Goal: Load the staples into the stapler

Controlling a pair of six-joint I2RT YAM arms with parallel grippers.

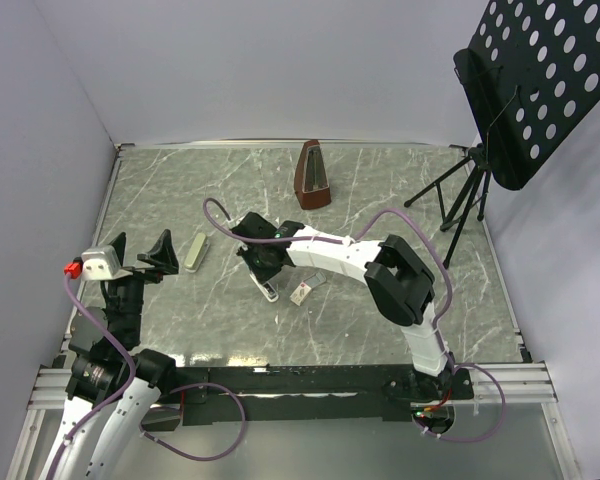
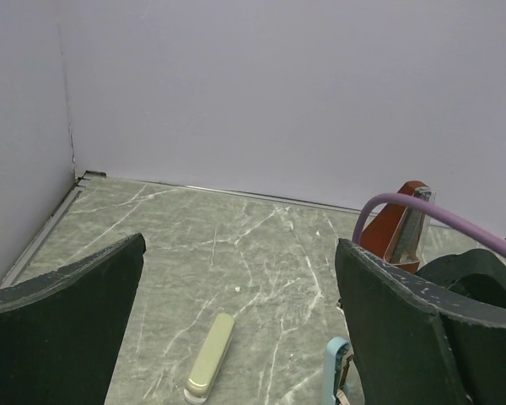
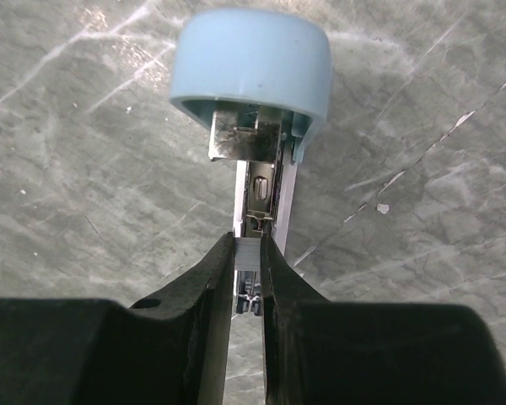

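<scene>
The stapler (image 3: 251,67) is light blue and lies open on the marble table, its metal channel (image 3: 261,190) facing up. It shows in the top view (image 1: 269,291) and at the lower edge of the left wrist view (image 2: 336,371). My right gripper (image 3: 248,251) is shut on a short grey strip of staples (image 3: 248,255) and holds it right over the channel's near end; in the top view it (image 1: 260,264) is over the stapler. The small cream staples box (image 1: 302,293) lies just right of the stapler. My left gripper (image 1: 140,258) is open and empty at the table's left, also in its wrist view (image 2: 240,245).
A pale green oblong case (image 1: 196,251) lies between the two grippers, also seen from the left wrist (image 2: 211,354). A brown metronome (image 1: 312,176) stands at the back. A black music stand (image 1: 535,80) on a tripod (image 1: 460,195) stands at the right rear.
</scene>
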